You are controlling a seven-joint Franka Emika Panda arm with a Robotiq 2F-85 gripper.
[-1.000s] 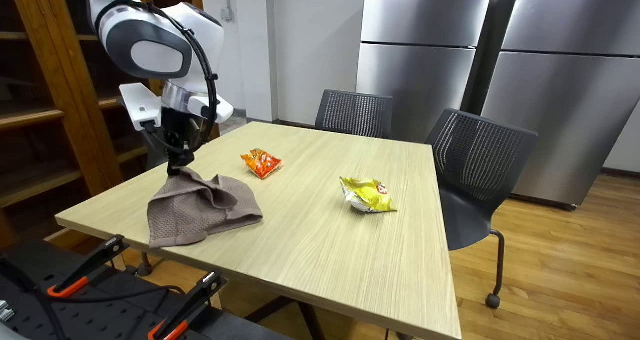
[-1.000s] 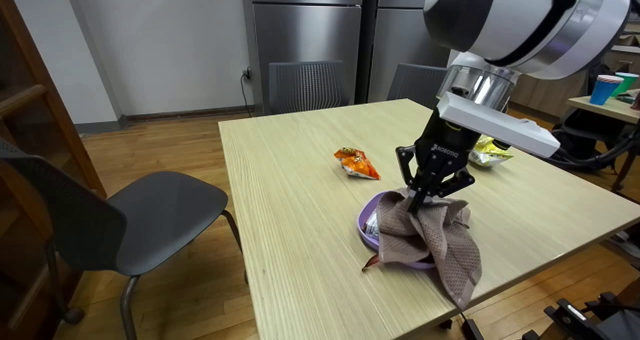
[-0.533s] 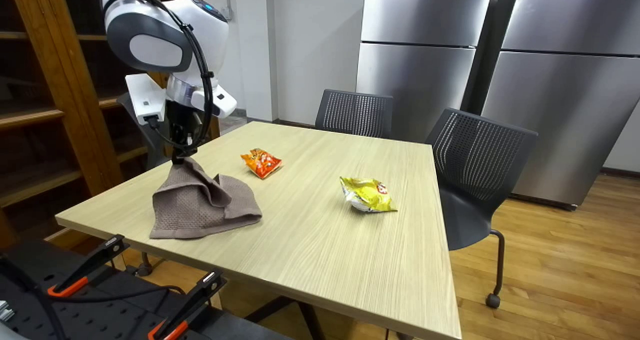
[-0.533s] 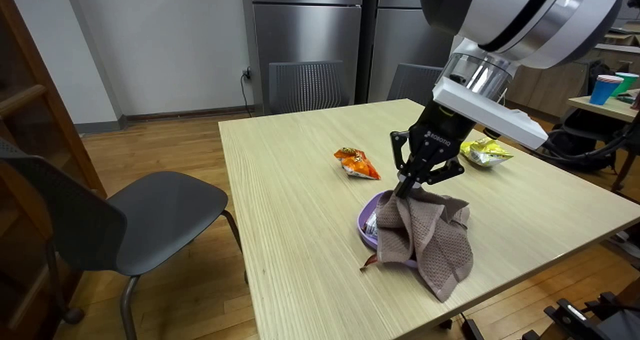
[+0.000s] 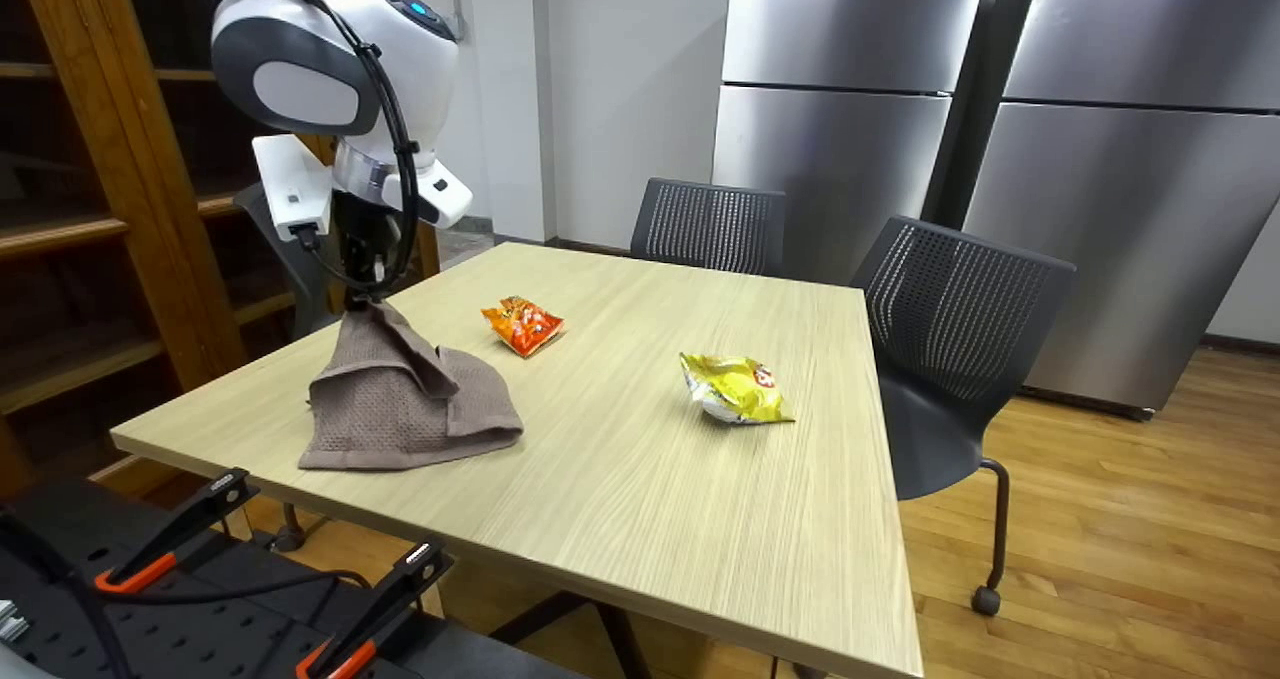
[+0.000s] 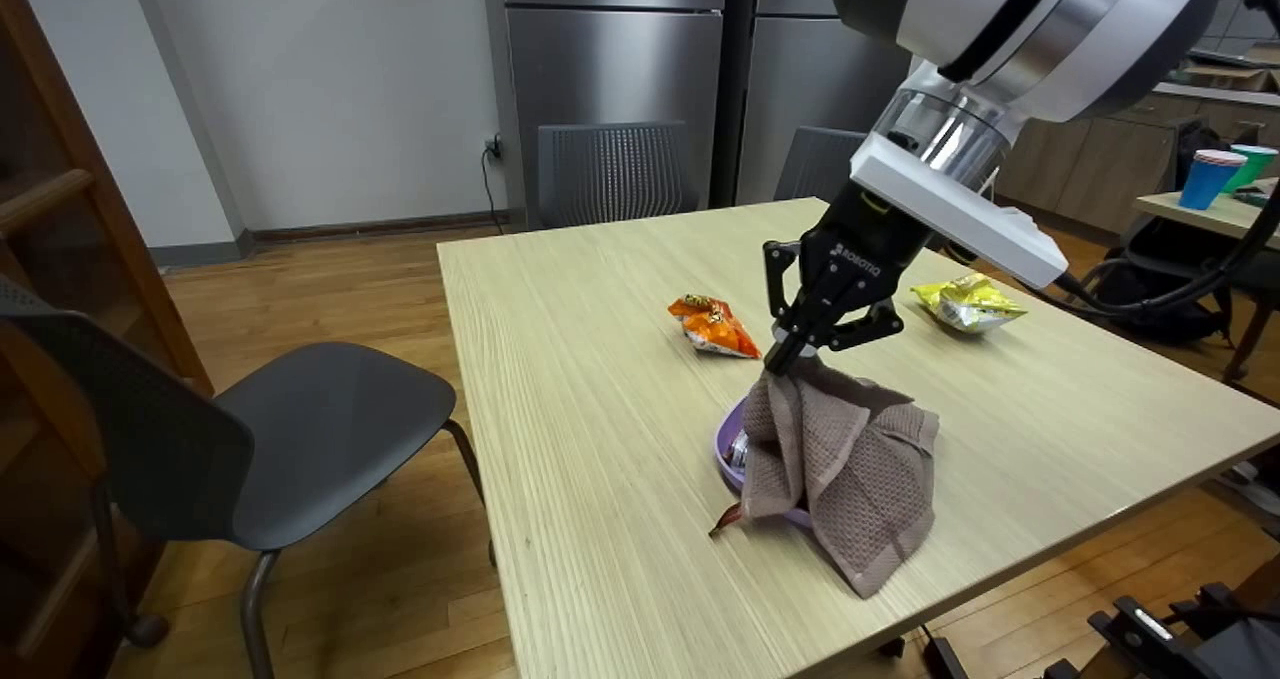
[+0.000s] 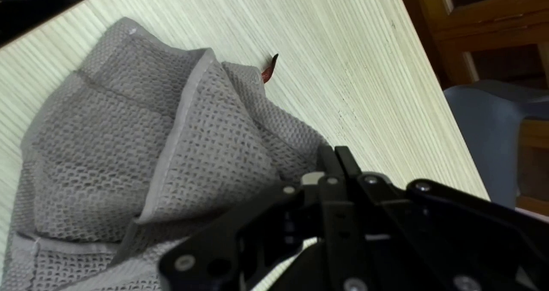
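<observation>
Cloth (image 6: pixel 862 464) observed grey-brown in waffle weave, bowl (image 6: pixel 731 425) purple, one packet (image 6: pixel 714 326) orange, another packet (image 5: pixel 742 391) yellow, worktop (image 5: pixel 640 499) pale wood-grained.

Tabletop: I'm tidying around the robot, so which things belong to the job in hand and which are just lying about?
Apparently part of the job:
brown waffle-weave towel, pinched by the end effector
purple bowl, partly under the towel
dark red tip at the towel's edge, unidentifiable

Apparently just lying about:
orange snack bag
yellow snack bag

towel (image 6: pixel 850 469): rough woven cloth | tabletop (image 5: pixel 640 479): matt wood-grain | fridges (image 5: pixel 832 169): glossy metal
</observation>
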